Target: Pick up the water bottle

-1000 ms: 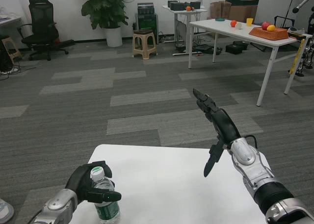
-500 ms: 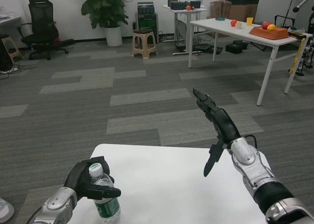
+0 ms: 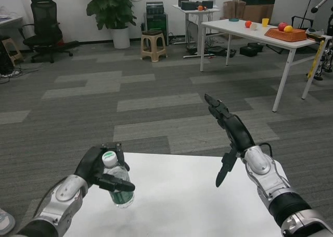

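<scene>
A black office chair is standing at the far left, with a potted plant against the wall and a brown stool just beside it. At the right, a long white table is carrying a tray of fruit and a yellow cup. Grey carpet is covering the floor.

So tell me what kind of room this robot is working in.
Probably an office or lab: grey carpet tiles, a black office chair, a white worktable holding a fruit tray.
</scene>
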{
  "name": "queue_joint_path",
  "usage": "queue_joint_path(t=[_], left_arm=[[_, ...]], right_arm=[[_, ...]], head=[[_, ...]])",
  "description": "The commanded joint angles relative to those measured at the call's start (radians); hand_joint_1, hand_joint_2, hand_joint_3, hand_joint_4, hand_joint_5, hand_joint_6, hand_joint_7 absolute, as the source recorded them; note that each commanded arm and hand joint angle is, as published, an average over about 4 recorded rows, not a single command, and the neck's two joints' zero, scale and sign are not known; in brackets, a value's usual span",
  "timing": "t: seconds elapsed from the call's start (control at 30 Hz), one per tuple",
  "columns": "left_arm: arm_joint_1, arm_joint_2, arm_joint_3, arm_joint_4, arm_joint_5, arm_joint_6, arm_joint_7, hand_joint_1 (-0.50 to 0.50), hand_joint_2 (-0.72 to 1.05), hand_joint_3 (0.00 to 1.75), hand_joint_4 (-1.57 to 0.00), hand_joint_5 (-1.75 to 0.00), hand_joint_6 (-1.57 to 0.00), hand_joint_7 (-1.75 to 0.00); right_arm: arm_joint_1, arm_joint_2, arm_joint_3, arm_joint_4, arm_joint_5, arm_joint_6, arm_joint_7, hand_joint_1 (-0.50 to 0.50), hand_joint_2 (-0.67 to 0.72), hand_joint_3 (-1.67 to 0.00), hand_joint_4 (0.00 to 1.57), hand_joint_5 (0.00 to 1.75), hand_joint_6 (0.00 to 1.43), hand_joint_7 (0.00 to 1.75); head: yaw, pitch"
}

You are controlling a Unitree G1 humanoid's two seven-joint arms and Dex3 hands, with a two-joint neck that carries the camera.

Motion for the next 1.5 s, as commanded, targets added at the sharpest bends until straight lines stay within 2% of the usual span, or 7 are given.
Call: queue_joint_path(t=[0.03, 0.1, 0.3, 0.4, 0.6, 0.87, 1.5], left_arm=[[-0.06, 0.012, 0.019, -0.058, 0.052, 0.05, -0.007, 0.08, 0.29, 0.13, -1.57, -1.75, -1.32, -1.68], [-0.074, 0.011, 0.018, -0.087, 0.065, 0.08, -0.014, 0.08, 0.34, 0.17, -1.57, -1.75, -1.32, -1.68], [-0.111, 0.009, 0.012, -0.217, 0.083, 0.195, -0.046, 0.08, 0.27, 0.17, -1.57, -1.75, -1.32, -1.68], [-0.122, 0.009, 0.011, -0.278, 0.088, 0.24, -0.049, 0.08, 0.29, 0.17, -1.57, -1.75, -1.31, -1.68], [-0.146, 0.006, -0.008, -0.341, 0.091, 0.283, -0.054, 0.08, 0.25, 0.17, -1.57, -1.75, -1.31, -1.68], [-0.166, 0.005, -0.028, -0.349, 0.091, 0.293, -0.056, 0.08, 0.25, 0.17, -1.57, -1.75, -1.31, -1.69], [-0.167, 0.005, -0.041, -0.349, 0.092, 0.294, -0.056, 0.08, 0.27, 0.17, -1.57, -1.75, -1.31, -1.68]], right_arm=[[-0.011, 0.002, 0.002, 0.002, 0.005, -0.002, -0.004, -0.46, 0.66, 0.0, 0.0, 0.0, 0.0, 0.0], [-0.011, 0.002, 0.003, 0.002, 0.005, -0.002, -0.004, -0.46, 0.66, 0.0, 0.0, 0.0, 0.0, 0.0], [-0.011, 0.002, 0.004, -0.001, 0.005, -0.002, -0.004, -0.46, 0.66, 0.0, 0.0, 0.0, 0.0, 0.0], [-0.011, 0.002, 0.006, -0.001, 0.005, -0.002, -0.004, -0.46, 0.66, 0.0, 0.0, 0.0, 0.0, 0.0], [-0.009, 0.002, 0.009, -0.001, 0.005, -0.002, -0.004, -0.46, 0.66, 0.0, 0.0, 0.0, 0.0, 0.0], [-0.009, 0.001, 0.01, -0.003, 0.005, -0.002, -0.004, -0.46, 0.66, 0.0, 0.0, 0.0, 0.0, 0.0], [-0.008, 0.002, 0.009, -0.005, 0.005, -0.002, -0.004, -0.46, 0.66, 0.0, 0.0, 0.0, 0.0, 0.0]], head=[[0.0, 0.003], [0.0, 0.003], [0.002, 0.002], [0.004, 0.002], [0.004, 0.002], [0.003, 0.002], [0.004, 0.001]])
